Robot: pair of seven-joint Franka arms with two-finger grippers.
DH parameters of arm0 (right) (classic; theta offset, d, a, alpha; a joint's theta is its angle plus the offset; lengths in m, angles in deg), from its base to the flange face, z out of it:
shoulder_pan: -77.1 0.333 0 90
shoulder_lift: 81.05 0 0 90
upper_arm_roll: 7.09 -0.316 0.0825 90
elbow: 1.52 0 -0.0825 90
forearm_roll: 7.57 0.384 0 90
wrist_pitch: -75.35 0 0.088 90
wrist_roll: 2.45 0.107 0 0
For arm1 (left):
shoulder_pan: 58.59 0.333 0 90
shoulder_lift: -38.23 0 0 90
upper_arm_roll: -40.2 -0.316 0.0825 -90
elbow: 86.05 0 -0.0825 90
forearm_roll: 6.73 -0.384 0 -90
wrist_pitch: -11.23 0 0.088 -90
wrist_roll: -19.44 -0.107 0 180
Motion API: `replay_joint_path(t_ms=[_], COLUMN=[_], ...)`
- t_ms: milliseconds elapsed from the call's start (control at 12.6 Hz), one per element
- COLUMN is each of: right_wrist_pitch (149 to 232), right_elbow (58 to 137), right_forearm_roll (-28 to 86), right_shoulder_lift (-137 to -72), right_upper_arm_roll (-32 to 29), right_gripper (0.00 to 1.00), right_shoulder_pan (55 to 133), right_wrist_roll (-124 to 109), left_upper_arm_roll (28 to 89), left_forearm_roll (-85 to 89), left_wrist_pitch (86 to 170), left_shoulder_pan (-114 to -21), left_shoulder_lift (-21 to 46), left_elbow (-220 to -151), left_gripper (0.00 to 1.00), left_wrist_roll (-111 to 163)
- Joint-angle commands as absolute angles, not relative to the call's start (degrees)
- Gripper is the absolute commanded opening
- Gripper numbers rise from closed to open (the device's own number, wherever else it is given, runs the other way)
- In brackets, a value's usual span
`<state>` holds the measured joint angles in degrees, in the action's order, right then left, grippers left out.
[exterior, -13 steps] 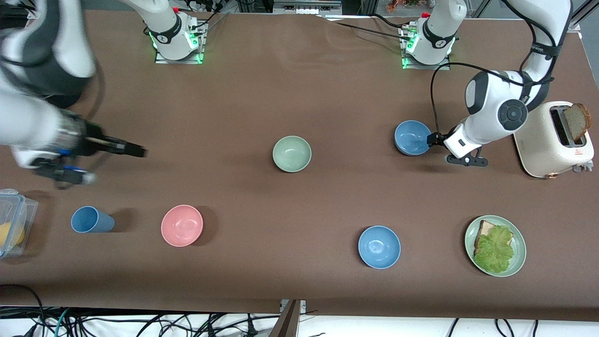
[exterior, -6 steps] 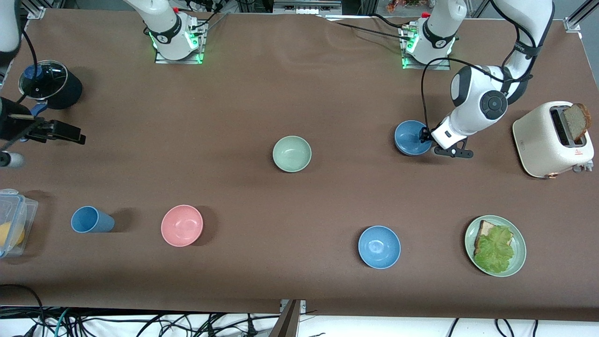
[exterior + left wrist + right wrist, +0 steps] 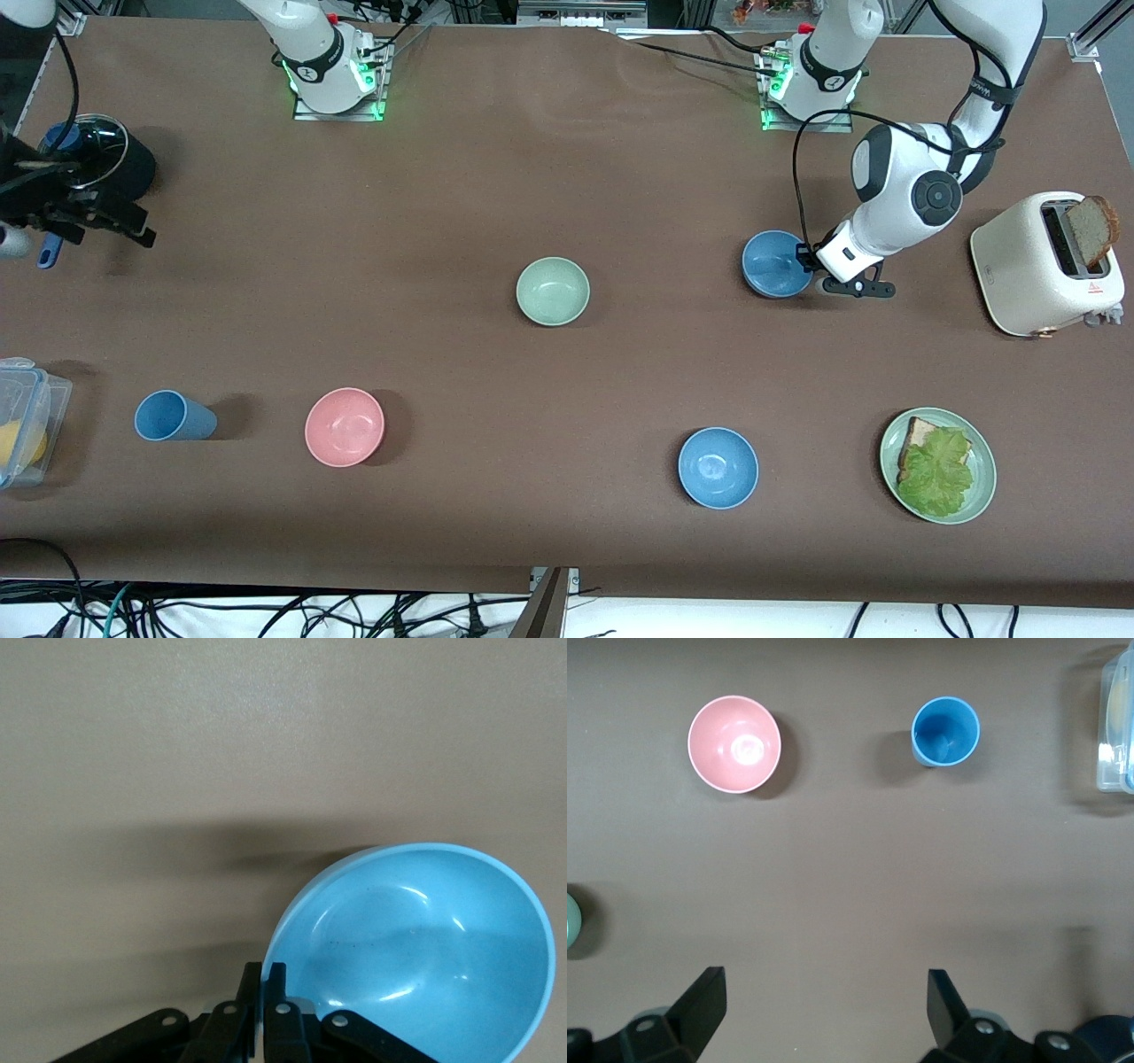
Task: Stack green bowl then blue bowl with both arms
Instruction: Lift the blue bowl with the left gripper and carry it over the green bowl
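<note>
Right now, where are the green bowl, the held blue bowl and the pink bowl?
green bowl [image 3: 553,291], front view, inner floor.
blue bowl [image 3: 776,262], front view, inside, beside the left gripper [image 3: 803,258].
pink bowl [image 3: 345,426], front view, centre.

I saw a sage-green bowl [image 3: 553,291], dusty blue bowl [image 3: 777,263], pink bowl [image 3: 345,426], all plain, on my brown worktop [image 3: 567,159].

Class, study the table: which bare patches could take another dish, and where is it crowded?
Free: the cloth between the green bowl and the arm bases; also between the pink bowl and the nearer blue bowl. Crowded: the left arm's end, where the left gripper pinches the blue bowl's rim beside the toaster, with the plate nearer the camera.
</note>
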<state>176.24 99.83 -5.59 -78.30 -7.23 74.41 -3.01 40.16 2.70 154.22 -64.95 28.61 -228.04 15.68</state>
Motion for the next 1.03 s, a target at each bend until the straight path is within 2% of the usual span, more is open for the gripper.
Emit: replay_joint_path(t_ms=[0,238,477,954], right_wrist_pitch=[173.6,172.6,172.7,172.6], right_elbow=[98.1,97.4,97.3,97.0], right_forearm_roll=[-6.5,-6.6,-6.8,-6.6], right_shoulder_lift=[-78.4,-79.0,-79.2,-79.5], right_upper_arm_roll=[-10.4,-10.1,-10.1,-10.1], right_gripper=[1.0,1.0,1.0,1.0], right_shoulder_pan=[72.4,72.8,72.9,72.9], right_wrist_roll=[-3.2,-3.1,-2.9,-3.0], left_upper_arm_roll=[40.2,40.5,40.5,40.3], left_forearm_roll=[8.4,14.0,14.0,13.4], left_wrist_pitch=[147.9,135.8,135.1,135.5], left_shoulder_pan=[-66.4,-70.3,-78.8,-93.0], left_shoulder_lift=[31.0,30.5,27.3,14.8], left_elbow=[-224.3,-212.1,-202.5,-187.1], left_gripper=[0.0,0.0,0.0,0.0], left_wrist_roll=[14.6,17.3,31.3,54.6])
